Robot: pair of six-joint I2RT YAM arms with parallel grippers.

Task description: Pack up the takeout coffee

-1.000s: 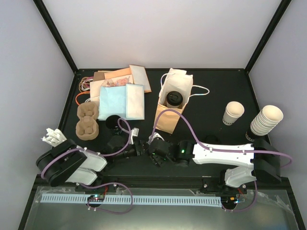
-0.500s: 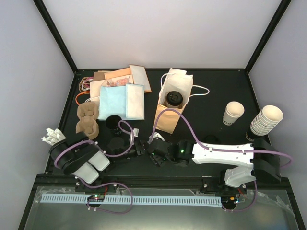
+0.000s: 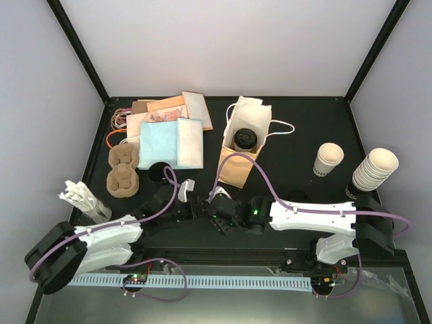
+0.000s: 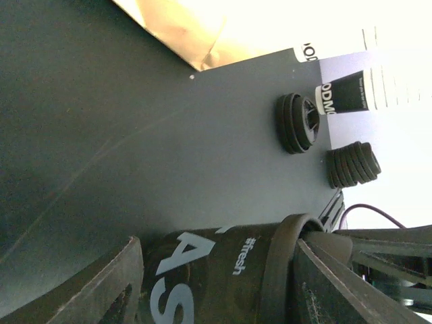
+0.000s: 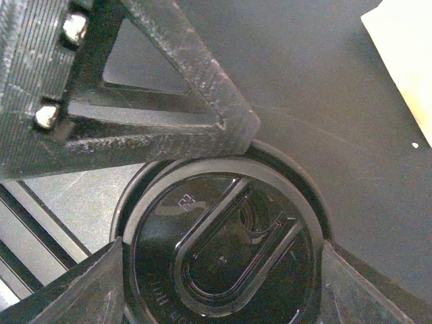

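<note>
The cup [image 4: 202, 266] sits by the bench's [image 4: 101, 135] near edge, midway along, hidden in the overhead view. The right fingers [image 5: 67, 297] clasp its lid [image 5: 223, 263]. The left fingers [image 4: 115, 290] straddle it, spread wide; whether they press it cannot be told. Its lettering is cut off by the frame.

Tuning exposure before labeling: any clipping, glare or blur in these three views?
Top view: even light, no glare; the black table swallows dark detail at centre. Left wrist: upper right clipped, paper bag and spare cups washed out; the near cup is dim, lettering yet legible. Right wrist: lid sharp with faint sheen; pale patch top right clipped.
</note>
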